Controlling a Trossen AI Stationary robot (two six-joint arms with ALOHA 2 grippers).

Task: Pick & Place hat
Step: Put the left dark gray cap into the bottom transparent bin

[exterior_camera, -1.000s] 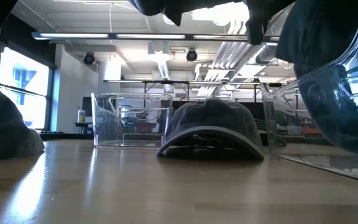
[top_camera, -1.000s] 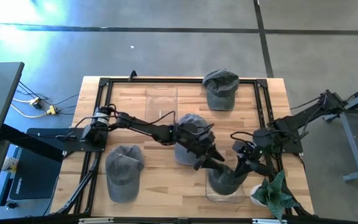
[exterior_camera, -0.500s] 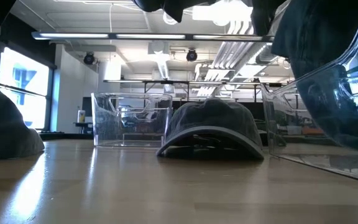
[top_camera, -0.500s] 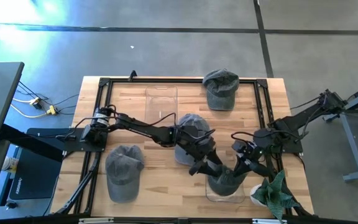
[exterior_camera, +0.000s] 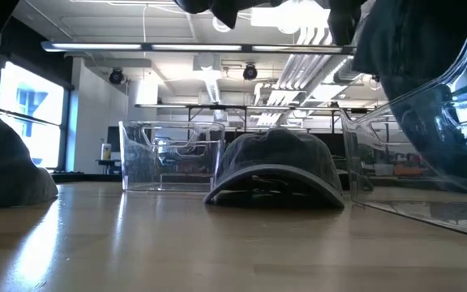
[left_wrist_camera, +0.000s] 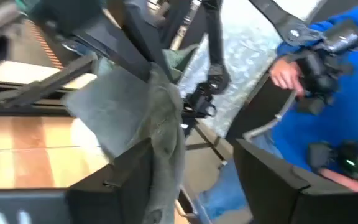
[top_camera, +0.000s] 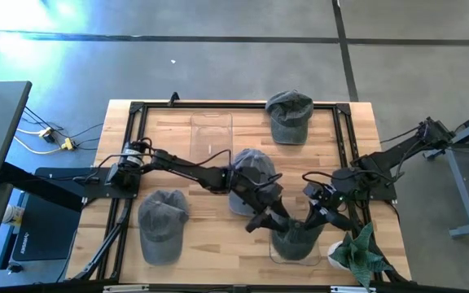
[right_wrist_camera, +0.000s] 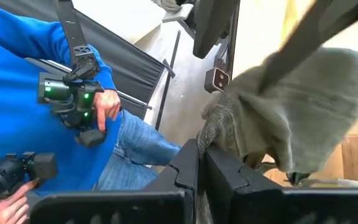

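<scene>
Moved since a second ago: left gripper (top_camera: 259, 220) slid a bit nearer along the bench, closer to the clear bin, and its jaws have narrowed.
Hat being placed: grey hat (top_camera: 293, 238) sits half inside the near clear bin (top_camera: 320, 254), bunched up, with both arms on it.
Left jaws: parted around a fold of that hat's fabric in the wrist view (whether they actually pinch it, can't tell).
Right gripper (top_camera: 314, 213): just right of the left one over the bin, jaws clenched tight on the hat's edge, the cloth (right_wrist_camera: 303, 118) hanging out past the fingers (right_wrist_camera: 188, 171).
Other hats: one in the bench middle (top_camera: 247, 171) partly under the left arm, one at the near left (top_camera: 161, 224), one at the far edge (top_camera: 290, 115).
Second bin: empty-looking clear bin (top_camera: 211, 134) far of centre (in the low view it stands just left of the middle hat (exterior_camera: 276, 169)).
Bench: pale wood slats (top_camera: 177, 130) with a black frame.
Plant: green spiky plant (top_camera: 361, 252) at the near right corner.
Person: blue sleeve (right_wrist_camera: 17, 93) beyond the bench, hand (right_wrist_camera: 107, 106) holding a dark controller.
</scene>
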